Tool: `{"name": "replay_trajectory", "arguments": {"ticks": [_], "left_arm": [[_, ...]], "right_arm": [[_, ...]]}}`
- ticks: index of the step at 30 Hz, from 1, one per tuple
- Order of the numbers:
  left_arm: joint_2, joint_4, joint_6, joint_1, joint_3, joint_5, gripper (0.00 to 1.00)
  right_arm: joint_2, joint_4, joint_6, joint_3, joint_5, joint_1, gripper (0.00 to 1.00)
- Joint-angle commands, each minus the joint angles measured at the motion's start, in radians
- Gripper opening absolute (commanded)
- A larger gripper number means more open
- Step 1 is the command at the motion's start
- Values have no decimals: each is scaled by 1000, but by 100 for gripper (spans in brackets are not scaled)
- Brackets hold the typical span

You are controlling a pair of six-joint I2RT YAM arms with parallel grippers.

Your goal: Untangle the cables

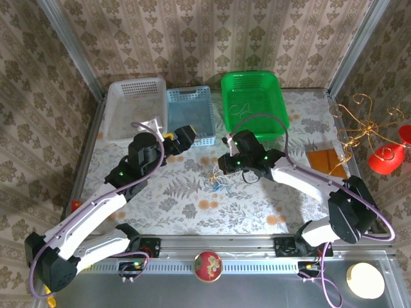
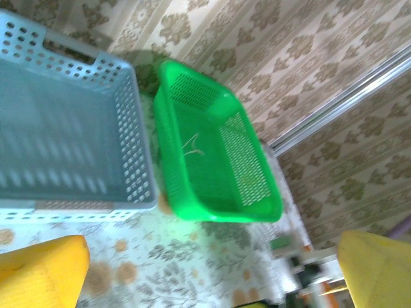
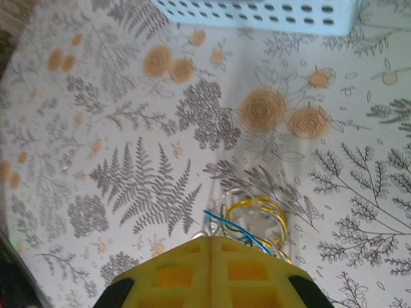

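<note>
Right tool (image 3: 210,239) tight on cables (image 3: 255,205)

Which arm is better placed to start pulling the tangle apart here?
Right. The right gripper is shut at the cables, apparently pinching a strand. The left gripper hangs open near the blue basket, away from the tangle.
</note>
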Motion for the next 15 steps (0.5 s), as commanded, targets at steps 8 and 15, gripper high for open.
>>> {"name": "replay_trajectory", "arguments": {"ticks": [8,15], "left_arm": [[-9,172,96,65,-179,187,100],[78,269,24,85,-206,292,100]], "right_arm": [[-165,99,98,-45,-4,-14,0],[-188,231,107,-146,0,-16,0]]}}
